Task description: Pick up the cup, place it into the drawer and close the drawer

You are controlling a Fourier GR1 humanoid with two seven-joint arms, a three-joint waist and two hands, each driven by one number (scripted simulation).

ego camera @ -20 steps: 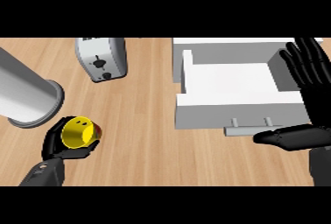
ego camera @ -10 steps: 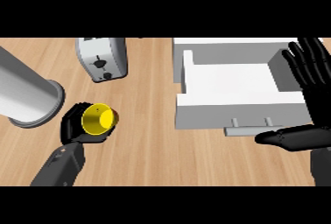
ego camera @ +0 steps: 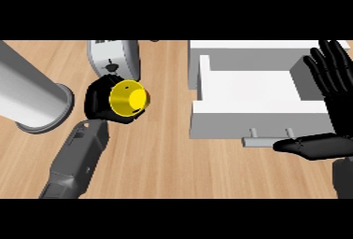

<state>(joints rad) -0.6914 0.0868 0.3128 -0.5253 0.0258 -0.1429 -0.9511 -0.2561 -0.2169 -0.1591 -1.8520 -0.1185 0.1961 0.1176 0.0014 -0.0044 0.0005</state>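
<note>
Now that the left hand (ego camera: 103, 100) has carried the yellow cup (ego camera: 129, 99) up and away from the near edge of the wooden counter (ego camera: 165, 168), the pick-up part of the job looks done. A second ago the cup sat low at the left, just beside the big grey cylinder (ego camera: 31, 100); half a second ago it was higher, its open mouth already tipped toward the viewer. At this moment it is higher still and further right, in front of the grey toaster (ego camera: 114, 58), with its open mouth tipped toward the viewer. The black fingers curl round the back of the cup and hold it; the grey forearm slants up from the lower left.

The white drawer (ego camera: 251, 98) stands open at the right, well apart from the cup, its handle (ego camera: 269, 138) facing the robot. So the carry across to the drawer is what remains, then the release, then the push shut.

The right hand (ego camera: 331, 79) rests open at the right edge, fingers straight and upright beside the drawer, thumb stretched out near the handle. It holds nothing and has not shifted.

No brand, label or writing can be read anywhere. The toaster's top shows small dark marks, perhaps slots or controls, too small to tell.
</note>
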